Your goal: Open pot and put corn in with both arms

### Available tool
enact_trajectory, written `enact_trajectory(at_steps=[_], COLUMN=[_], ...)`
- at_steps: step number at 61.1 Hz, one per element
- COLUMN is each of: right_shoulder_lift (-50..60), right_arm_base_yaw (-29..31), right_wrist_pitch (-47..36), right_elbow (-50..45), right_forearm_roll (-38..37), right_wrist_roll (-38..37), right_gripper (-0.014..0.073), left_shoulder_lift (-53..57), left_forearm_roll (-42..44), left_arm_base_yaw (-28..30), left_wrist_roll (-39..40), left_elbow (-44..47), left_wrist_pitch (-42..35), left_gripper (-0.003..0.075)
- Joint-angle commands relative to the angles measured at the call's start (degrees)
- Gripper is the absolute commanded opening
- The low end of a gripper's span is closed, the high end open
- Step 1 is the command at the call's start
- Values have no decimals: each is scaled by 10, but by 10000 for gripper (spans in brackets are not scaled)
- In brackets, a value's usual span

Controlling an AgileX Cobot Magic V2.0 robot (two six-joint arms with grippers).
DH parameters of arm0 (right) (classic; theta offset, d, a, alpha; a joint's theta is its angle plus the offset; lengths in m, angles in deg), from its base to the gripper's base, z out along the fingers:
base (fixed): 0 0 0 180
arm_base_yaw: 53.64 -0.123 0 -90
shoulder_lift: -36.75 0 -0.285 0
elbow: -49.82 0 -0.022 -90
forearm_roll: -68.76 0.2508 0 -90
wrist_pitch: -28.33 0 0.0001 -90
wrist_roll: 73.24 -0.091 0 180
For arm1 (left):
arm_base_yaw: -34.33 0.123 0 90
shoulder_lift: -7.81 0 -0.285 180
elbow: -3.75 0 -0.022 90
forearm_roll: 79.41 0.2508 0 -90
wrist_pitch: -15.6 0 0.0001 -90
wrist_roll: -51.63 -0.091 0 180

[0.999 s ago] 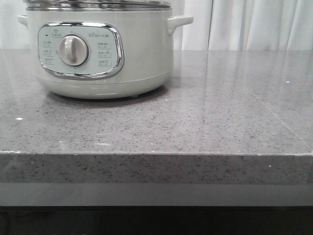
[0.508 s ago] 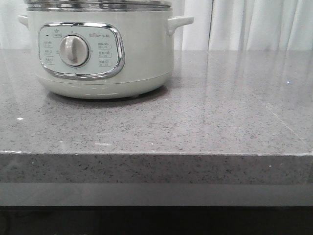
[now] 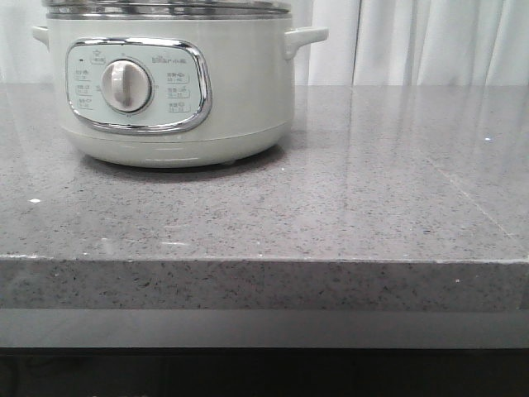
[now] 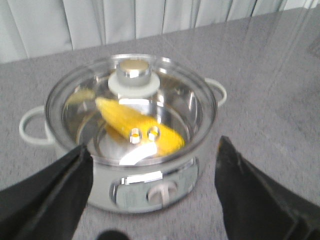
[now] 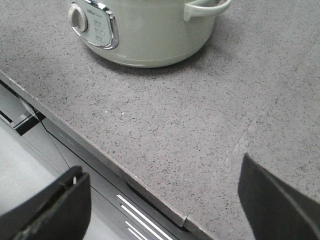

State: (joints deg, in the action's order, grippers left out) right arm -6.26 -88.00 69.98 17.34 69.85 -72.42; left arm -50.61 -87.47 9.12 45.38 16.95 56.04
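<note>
The pot [image 3: 240,91] stands at the back left of the grey counter, its panel and silver dial [image 3: 126,85] facing me. In the left wrist view the pot [image 4: 200,167] is seen from above with its glass lid [image 4: 133,75] resting on it. The yellow corn [image 4: 140,125] lies inside on the pot's floor, seen through the glass. My left gripper [image 4: 152,145] is open and empty, hovering above the pot's front side. My right gripper [image 5: 164,167] is open and empty over the counter's front edge, well clear of the pot [image 5: 150,35]. Neither gripper shows in the front view.
The speckled grey counter [image 3: 347,198] stretches to the right of the pot. White curtains [image 3: 430,41] hang behind it. The counter's front edge [image 5: 125,170] drops to dark cabinet fronts below the right gripper.
In the front view the pot has shifted very slightly to the right. Nothing else has visibly changed.
</note>
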Motion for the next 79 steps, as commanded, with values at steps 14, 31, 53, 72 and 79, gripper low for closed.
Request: enact_trajectory(at_steps=[14, 31, 53, 72, 79], right_shoulder_lift=[0, 0, 0, 0, 0], right_arm_base_yaw=[3, 3, 3, 3, 3], right_wrist_pitch=[-40, -41, -41, -43, -43], right_elbow=[14, 13, 4, 4, 4], right_forearm_roll=[-5, -5, -5, -5, -5], right_wrist_roll=[1, 1, 1, 1, 1], right_gripper=[613, 613, 325, -24, -52], left_shoulder_lift=[131, 169, 169, 169, 169], left_forearm_roll=[-10, -11, -11, -11, -11], left_arm_base_yaw=[-3, -3, -3, -3, -3], left_wrist_roll=[4, 4, 4, 4, 4], left_elbow=[141, 193, 194, 194, 194], left_wrist_pitch=[-62, -62, -75, -75, -75], left_gripper=[511, 511, 286, 38, -14])
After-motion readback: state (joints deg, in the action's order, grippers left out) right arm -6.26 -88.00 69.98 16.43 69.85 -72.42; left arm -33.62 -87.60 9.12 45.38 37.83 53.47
